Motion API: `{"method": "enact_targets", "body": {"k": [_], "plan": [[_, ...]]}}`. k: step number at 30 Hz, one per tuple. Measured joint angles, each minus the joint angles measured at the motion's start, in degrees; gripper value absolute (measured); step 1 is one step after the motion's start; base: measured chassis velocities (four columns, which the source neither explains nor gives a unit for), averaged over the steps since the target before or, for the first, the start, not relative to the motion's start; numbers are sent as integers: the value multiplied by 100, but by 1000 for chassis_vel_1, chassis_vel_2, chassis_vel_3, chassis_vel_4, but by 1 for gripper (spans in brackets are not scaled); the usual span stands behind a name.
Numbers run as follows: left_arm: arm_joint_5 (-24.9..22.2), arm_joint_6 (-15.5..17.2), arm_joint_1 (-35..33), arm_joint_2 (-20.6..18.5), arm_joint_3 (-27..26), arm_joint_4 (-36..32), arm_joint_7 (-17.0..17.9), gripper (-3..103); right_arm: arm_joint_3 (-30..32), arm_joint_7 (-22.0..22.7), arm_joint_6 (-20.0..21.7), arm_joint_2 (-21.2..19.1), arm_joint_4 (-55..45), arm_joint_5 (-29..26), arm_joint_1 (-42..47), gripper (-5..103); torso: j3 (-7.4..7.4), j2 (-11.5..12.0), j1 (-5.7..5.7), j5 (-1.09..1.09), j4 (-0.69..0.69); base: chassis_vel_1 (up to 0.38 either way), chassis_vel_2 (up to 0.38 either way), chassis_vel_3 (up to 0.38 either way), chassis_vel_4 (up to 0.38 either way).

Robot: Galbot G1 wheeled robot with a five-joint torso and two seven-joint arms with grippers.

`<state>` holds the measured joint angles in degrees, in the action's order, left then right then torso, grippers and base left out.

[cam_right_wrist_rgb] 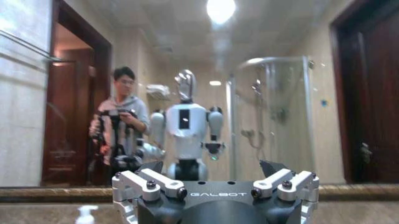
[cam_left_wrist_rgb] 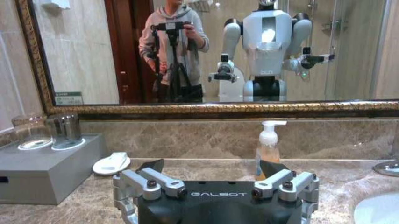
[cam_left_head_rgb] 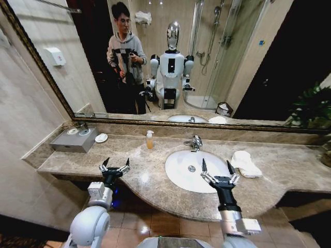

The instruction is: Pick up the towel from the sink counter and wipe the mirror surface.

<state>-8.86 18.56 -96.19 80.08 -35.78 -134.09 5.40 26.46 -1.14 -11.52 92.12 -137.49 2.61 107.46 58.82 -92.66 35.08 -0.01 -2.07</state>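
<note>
While both grippers hover spread wide and empty above the long beige-brown marble sink counter (cam_left_head_rgb: 289, 170), the small white terry-cloth towel (cam_left_head_rgb: 245, 163) lies untouched.

That folded towel rests on the counter just right of the white oval basin (cam_left_head_rgb: 181, 178), beyond the right gripper (cam_left_head_rgb: 217, 167), which hangs over the basin's near right rim. The left gripper (cam_left_head_rgb: 115, 165) sits above the counter's front edge, well left of the basin, facing an amber soap pump bottle (cam_left_wrist_rgb: 268, 150). Behind stands the wide bronze-framed mirror (cam_left_head_rgb: 77, 67).

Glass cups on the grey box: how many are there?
2. Both glass cups stand side by side on the grey box, at the counter's left end, below the mirror.
</note>
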Motion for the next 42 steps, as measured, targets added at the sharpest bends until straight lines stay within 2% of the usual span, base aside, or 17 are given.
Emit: {"method": "enact_targets", "body": {"k": [26,30,31,33,35,36,39,42], "plan": [[0,0,0,-1,-1,0,0,100,9,-58,-12,18,5,5,-21,100,0,0,0,0,-1,-9,-11,13,11],[0,0,2,-1,-1,0,0,100,10,-58,-10,14,7,3,-21,100,0,1,1,-3,4,-175,-160,135,134],[0,0,0,0,0,0,0,100,11,-58,-9,11,7,2,-22,100,0,1,0,3,-1,-188,-181,195,196],[0,0,0,0,-1,0,0,100,13,-57,-9,10,8,2,-22,100,0,0,-1,8,0,-195,-175,195,196],[0,0,0,0,0,0,1,100,12,-57,-7,10,9,1,-22,100,0,1,0,-2,1,-221,-195,229,240],[0,0,0,0,-1,0,0,100,13,-57,-7,9,9,0,-22,100,-1,0,-2,4,-1,-241,-218,230,250],[0,0,1,0,-1,0,0,100,13,-55,-6,8,9,-1,-22,100,1,1,1,-3,3,-262,-270,243,263],[0,0,0,0,0,0,0,100,14,-55,-5,6,10,-2,-22,100,0,1,0,4,0,-291,-281,292,288]]}}
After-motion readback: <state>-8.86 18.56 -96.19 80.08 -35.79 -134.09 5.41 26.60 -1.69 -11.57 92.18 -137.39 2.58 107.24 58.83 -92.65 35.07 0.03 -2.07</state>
